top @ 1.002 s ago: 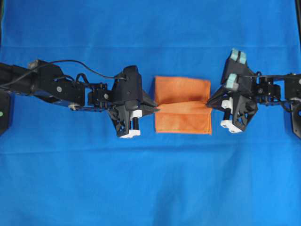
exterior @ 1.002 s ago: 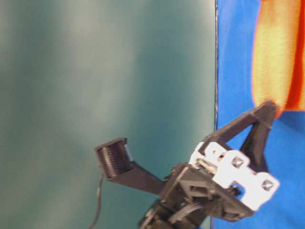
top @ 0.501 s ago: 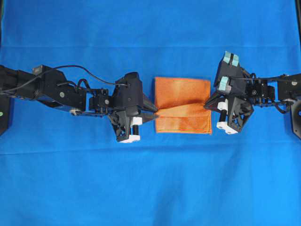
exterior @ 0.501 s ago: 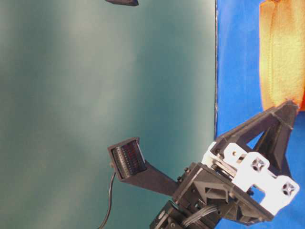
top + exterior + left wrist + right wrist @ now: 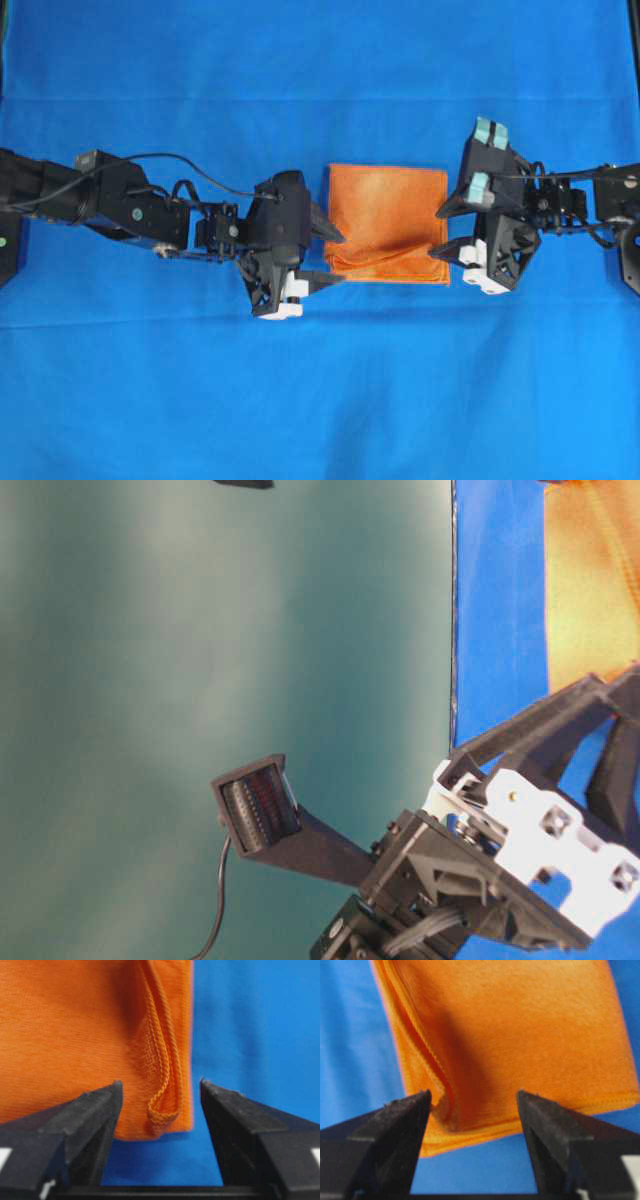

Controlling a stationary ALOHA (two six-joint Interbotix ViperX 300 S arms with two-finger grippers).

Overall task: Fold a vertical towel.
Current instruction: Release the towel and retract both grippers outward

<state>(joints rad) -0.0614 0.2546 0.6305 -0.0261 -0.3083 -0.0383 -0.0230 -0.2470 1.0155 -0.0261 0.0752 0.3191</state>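
The orange towel (image 5: 388, 222) lies folded over on the blue sheet between the two arms, with a soft ridge near its front edge. My left gripper (image 5: 336, 258) is open at the towel's left front corner, fingers apart and holding nothing. In the left wrist view the towel (image 5: 75, 1035) ends just beyond the left gripper (image 5: 160, 1084), with a loose hem loop between the fingertips. My right gripper (image 5: 438, 233) is open at the towel's right edge. In the right wrist view the towel's (image 5: 520, 1035) folded layers lie ahead of the right gripper (image 5: 472, 1094), untouched.
The blue sheet (image 5: 320, 400) covers the whole table. Both arms reach in low from the left and right sides. In the table-level view a teal backdrop (image 5: 200, 680) fills the left, with the towel (image 5: 590, 580) at the upper right.
Both grippers have opened and let go of the towel's lifted edge. The raised fold has dropped flat toward the front edge. Both grippers have shifted slightly toward the front.
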